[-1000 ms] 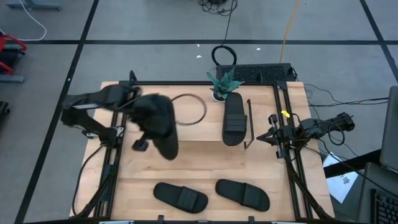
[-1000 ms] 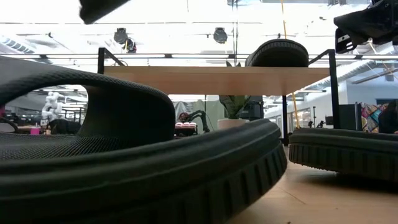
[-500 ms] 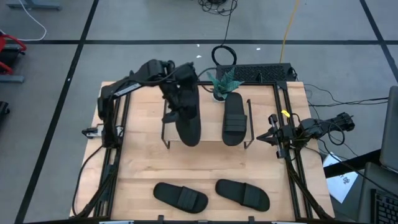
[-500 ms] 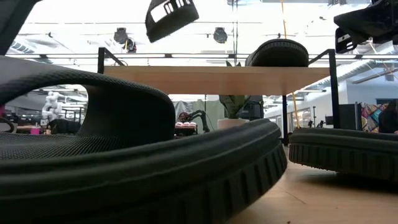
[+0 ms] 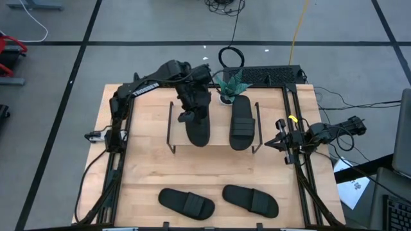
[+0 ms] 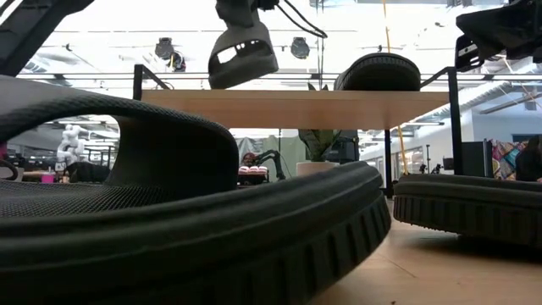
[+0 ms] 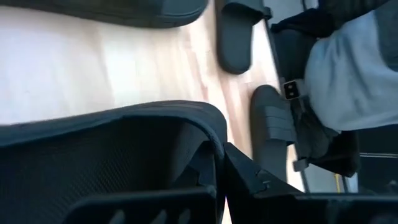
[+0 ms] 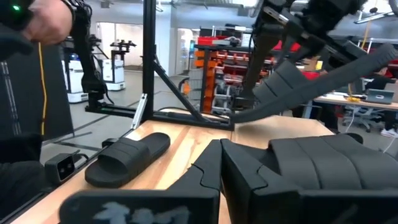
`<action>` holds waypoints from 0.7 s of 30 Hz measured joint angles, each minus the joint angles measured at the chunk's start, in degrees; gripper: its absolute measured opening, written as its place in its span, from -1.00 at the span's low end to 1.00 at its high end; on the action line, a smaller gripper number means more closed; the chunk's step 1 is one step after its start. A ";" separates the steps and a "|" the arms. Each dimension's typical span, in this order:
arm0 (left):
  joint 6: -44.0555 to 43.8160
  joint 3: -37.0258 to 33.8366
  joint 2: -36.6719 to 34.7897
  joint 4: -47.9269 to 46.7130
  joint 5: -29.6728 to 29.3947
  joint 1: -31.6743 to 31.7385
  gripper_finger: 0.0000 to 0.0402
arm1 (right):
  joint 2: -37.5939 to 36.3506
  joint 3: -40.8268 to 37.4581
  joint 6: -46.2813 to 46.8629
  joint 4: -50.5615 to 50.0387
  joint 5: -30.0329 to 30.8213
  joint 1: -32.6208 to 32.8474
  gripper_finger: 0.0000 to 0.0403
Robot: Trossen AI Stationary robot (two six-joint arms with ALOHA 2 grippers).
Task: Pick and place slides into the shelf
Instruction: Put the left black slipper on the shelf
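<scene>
My left gripper (image 5: pixel 188 116) is shut on one black slide (image 5: pixel 198 127) over the left half of the shelf's light top board (image 5: pixel 218 131). The low view shows that slide (image 6: pixel 243 56) tilted, just above the board (image 6: pixel 296 108). A second slide (image 5: pixel 241 122) lies sole-down on the right half of the board. Two more slides (image 5: pixel 186 203) (image 5: pixel 250 199) lie flat on the table near its near edge. My right gripper (image 5: pixel 280 140) waits at the table's right edge, shut and touching nothing. My left gripper holds the slide by the edge of its strap (image 7: pixel 208 134), pinched between the two fingers (image 7: pixel 249 180), coming from above. The slide hangs below the gripper, tilted and lifted clear of the shelf's board. The exact place of contact is hidden by the slide.
A small potted plant (image 5: pixel 230 88) stands just behind the shelf at the table's far edge. Dark frame rails run along the left (image 5: pixel 119 160) and right (image 5: pixel 302 167) sides. Bare wood (image 5: pixel 148 170) lies between the shelf and the near slides.
My left arm has swung with the slide from the table's left side toward the shelf, then come down a little. The slide has gone from left of the shelf to over the left half of the top board, still lifted, its length now parallel to the slide on the shelf.
</scene>
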 joint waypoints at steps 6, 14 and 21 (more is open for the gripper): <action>-0.15 -2.29 -0.24 0.55 -0.40 0.01 -1.00 | 0.00 -0.02 0.00 0.00 -0.07 0.00 -1.00; 0.04 -5.85 -0.15 0.37 -2.01 0.17 -1.00 | 0.00 -0.02 0.32 0.00 -0.86 0.00 -1.00; -0.26 -6.29 -0.09 0.34 -5.13 -0.06 -0.98 | 0.00 -0.02 0.39 0.00 -1.07 0.00 -1.00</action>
